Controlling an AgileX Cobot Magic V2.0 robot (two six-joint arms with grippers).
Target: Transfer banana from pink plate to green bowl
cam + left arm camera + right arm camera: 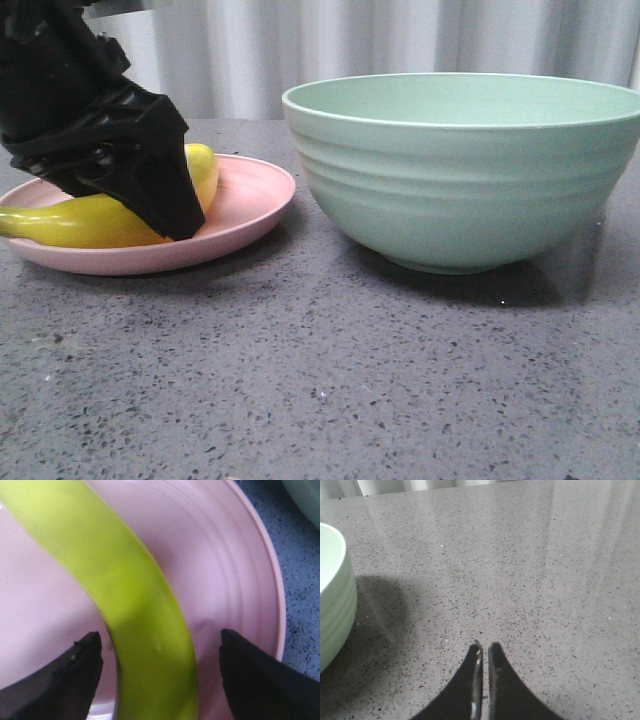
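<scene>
The yellow banana point(90, 220) lies on the pink plate point(250, 200) at the left of the table. My left gripper point(165, 205) is down on the plate over the banana's middle. In the left wrist view the left gripper point(160, 652) is open, with one finger on each side of the banana point(135, 610) and a gap to both. The pink plate point(230, 580) fills that view. The green bowl point(465, 165) stands empty to the right of the plate. My right gripper point(484, 647) is shut and empty above bare table, beside the bowl point(332, 595).
The grey speckled table point(320, 380) runs to the front. A pale curtain point(400, 40) hangs behind it. The bowl's corner shows in the left wrist view point(305, 500), close to the plate's rim.
</scene>
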